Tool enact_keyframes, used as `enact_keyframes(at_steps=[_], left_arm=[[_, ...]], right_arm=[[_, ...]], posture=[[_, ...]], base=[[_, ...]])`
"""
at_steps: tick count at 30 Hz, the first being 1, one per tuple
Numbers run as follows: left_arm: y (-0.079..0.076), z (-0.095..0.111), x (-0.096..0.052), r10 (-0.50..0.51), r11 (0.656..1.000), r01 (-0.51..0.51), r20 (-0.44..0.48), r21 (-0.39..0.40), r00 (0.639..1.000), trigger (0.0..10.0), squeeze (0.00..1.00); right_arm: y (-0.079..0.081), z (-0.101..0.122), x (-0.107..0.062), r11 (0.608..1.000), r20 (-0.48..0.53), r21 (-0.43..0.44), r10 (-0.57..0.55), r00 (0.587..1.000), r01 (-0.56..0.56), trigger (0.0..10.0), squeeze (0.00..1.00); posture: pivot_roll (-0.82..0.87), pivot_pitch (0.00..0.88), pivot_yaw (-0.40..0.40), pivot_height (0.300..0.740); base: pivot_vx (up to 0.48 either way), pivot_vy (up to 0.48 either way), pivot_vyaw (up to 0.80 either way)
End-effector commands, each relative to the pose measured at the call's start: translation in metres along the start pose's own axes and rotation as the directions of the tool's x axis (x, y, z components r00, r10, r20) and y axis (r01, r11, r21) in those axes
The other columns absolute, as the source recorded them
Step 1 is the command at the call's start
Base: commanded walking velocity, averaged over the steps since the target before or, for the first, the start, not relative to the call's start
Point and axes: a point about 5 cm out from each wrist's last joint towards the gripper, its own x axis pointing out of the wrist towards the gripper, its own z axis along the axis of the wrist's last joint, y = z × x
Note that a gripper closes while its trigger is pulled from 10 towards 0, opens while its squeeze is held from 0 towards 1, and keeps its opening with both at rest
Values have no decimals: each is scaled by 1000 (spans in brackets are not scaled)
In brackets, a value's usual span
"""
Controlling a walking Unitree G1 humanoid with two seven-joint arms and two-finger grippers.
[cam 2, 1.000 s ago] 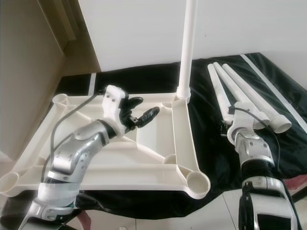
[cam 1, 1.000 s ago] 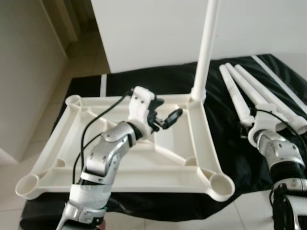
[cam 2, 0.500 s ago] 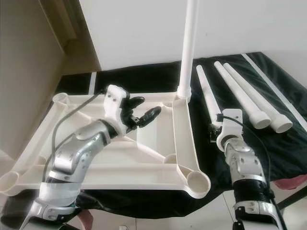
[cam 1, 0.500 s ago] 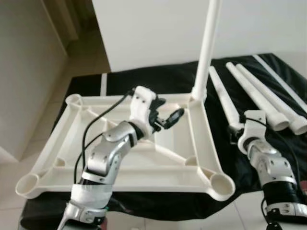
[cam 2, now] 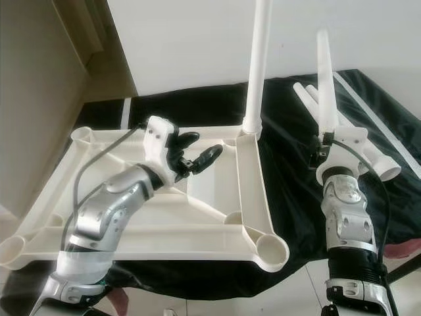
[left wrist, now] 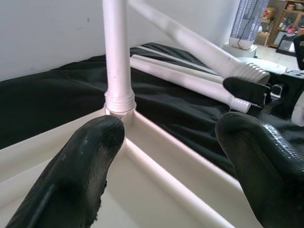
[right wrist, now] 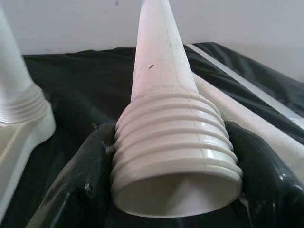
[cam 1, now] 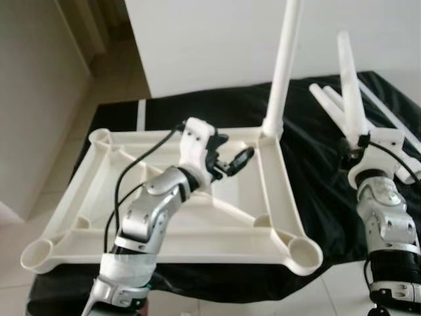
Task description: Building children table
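An upside-down white table top [cam 1: 164,227] lies on a black cloth. One white leg [cam 1: 284,62] stands screwed into its far right corner socket. My right gripper [cam 1: 358,141] is shut on a second white leg [cam 1: 348,79], held near its threaded end [right wrist: 175,156] and tilted up at a shallow slant above the cloth to the right of the table top. My left gripper [cam 1: 230,158] hovers open over the table top's inner panel, its fingers [left wrist: 90,156] apart and pointing toward the mounted leg [left wrist: 116,52]. Two more legs [cam 2: 368,155] lie on the cloth behind the right arm.
Empty corner sockets sit at the near right [cam 1: 304,253], near left [cam 1: 36,253] and far left [cam 1: 100,137] of the table top. A white wall [cam 1: 217,39] rises behind the black cloth [cam 1: 197,108]. Tiled floor [cam 1: 39,158] lies to the left.
My right gripper has lifted one leg off the cloth and swung it from lying flat to a shallow slant. The left arm has stayed put.
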Motion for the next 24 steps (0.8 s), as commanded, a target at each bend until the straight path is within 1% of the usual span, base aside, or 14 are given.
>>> enact_keyframes(at_steps=[1,2,3,4,5,7,9,11,12,14,15,17,20,24], left_arm=[[2,2,-1,23,1000,-23,0,7,1000,10000,0],[2,2,-1,23,1000,-23,0,7,1000,10000,0],[2,2,-2,23,1000,-23,0,7,1000,10000,0],[2,2,-1,22,1000,-22,1,8,1000,10000,0],[2,2,-1,22,1000,-22,1,8,1000,10000,0],[2,2,-1,22,1000,-22,1,7,1000,10000,0],[2,2,-1,22,1000,-22,1,7,1000,10000,0],[1,1,-1,21,1000,-21,2,5,1000,10000,0],[1,1,-1,21,1000,-21,2,5,1000,10000,0],[1,1,-1,20,1000,-20,2,4,1000,10000,0],[1,1,-1,20,1000,-20,2,4,1000,10000,0],[0,1,-2,20,1000,-20,2,3,1000,10000,0],[0,0,-2,21,1000,-21,3,-1,1000,10000,0],[0,0,-2,22,1000,-22,1,-2,1000,10000,0]], right_arm=[[2,7,-1,1000,31,19,-3,1000,3,0,0],[2,7,-1,1000,31,19,-3,1000,3,0,0],[-3,8,0,999,36,27,-42,998,41,10000,0],[-9,10,0,996,45,35,-87,995,86,10000,0],[-9,10,0,996,45,35,-87,995,86,10000,0],[-23,9,-1,979,42,38,-201,979,199,10000,0],[-23,9,-1,979,42,38,-201,979,199,10000,0],[-43,0,-5,937,-23,46,-344,939,345,10000,0],[-43,0,-5,937,-23,46,-344,939,345,10000,0],[-55,-9,-11,906,-71,23,-421,904,423,10000,0],[-55,-9,-11,906,-71,23,-421,904,423,10000,0],[-68,-27,-23,856,-153,-2,-512,846,517,10000,0],[-74,-37,-33,830,-183,-28,-553,813,558,10000,0],[-76,-42,-39,813,-188,-73,-580,792,578,10000,0]], posture=[[-80,0,65,740],[-80,0,65,740],[-81,0,64,740],[-83,0,63,740],[-83,0,63,740],[-83,0,63,740],[-83,0,63,740],[-89,0,62,740],[-89,0,62,740],[-89,0,62,740],[-89,0,62,740],[-91,6,58,740],[-91,7,57,740],[-94,9,59,740]], base=[[0,0,0],[0,0,0],[0,0,0],[0,0,0],[0,0,0],[0,0,0],[0,0,0],[0,0,0],[0,0,0],[0,0,0],[0,0,0],[0,0,0],[0,0,0],[0,0,0]])
